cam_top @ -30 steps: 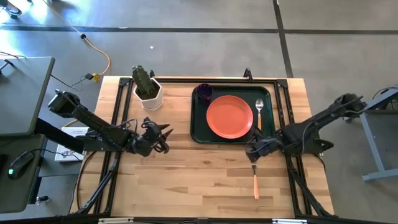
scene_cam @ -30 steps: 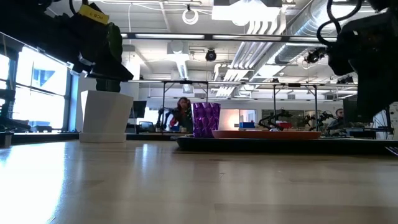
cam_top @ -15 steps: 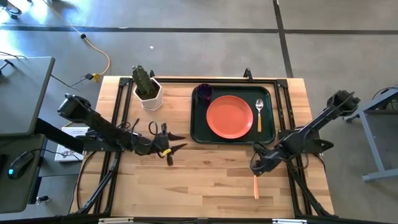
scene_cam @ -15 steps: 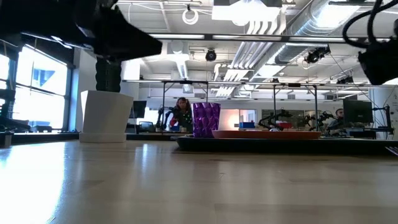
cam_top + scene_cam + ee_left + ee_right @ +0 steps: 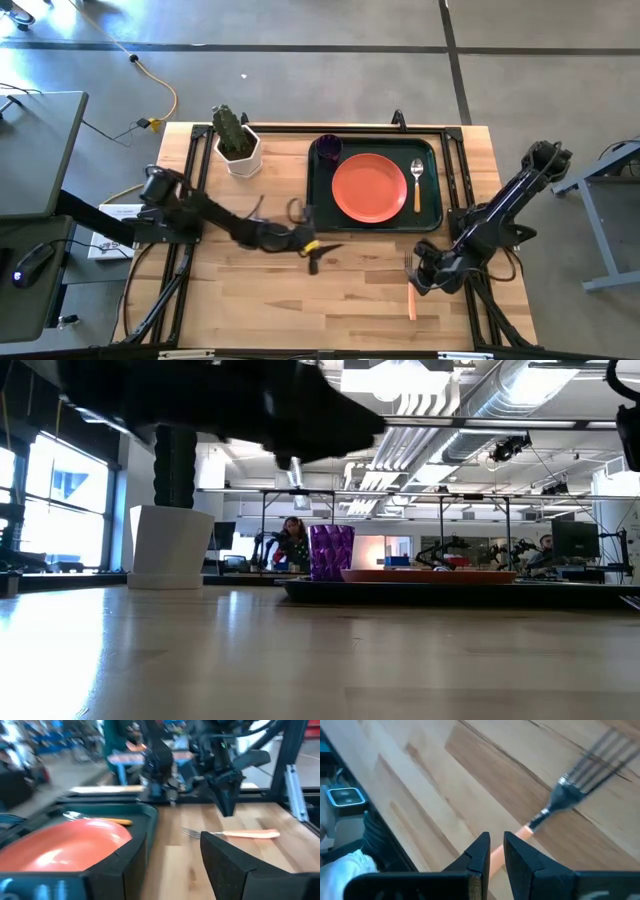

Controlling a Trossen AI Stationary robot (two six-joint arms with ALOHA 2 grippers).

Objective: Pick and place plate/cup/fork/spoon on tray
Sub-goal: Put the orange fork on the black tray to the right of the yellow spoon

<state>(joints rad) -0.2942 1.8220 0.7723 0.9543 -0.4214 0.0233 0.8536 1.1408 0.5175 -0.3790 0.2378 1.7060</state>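
**Last piece out: the fork lying on bare wood**

From above, we are looking at a pale butcher-block table (image 5: 300, 300) on a grey floor. The dark green tray (image 5: 318, 215) is already holding the plate (image 5: 369, 187), the cup (image 5: 329, 149) and the spoon (image 5: 417, 180). The fork (image 5: 410, 288) is lying on the wood just outside the tray's near right corner. The right gripper (image 5: 422, 278) is hovering right beside its neck. The left gripper (image 5: 312, 250) is reaching out near the tray's lower left corner, fingers spread apart and holding nothing.

At table height, we are seeing a bright workshop behind the cup (image 5: 331, 552) and the plate's edge (image 5: 430, 574); only the fork's tines are just visible here, at the right edge.

Through the left wrist camera, we are looking past partly open fingers (image 5: 235, 865) at the fork (image 5: 235, 834) lying flat beyond them.

Through the right wrist camera, the fingers (image 5: 479, 851) are standing nearly together, a narrow gap between them, over the orange handle just below the fork's metal neck (image 5: 565, 795).

We are judging the fork light, rigid and low-lying, its metal end likely slippery. We would be taking it across the handle, near the middle, with fingertips pressed close to the wood.
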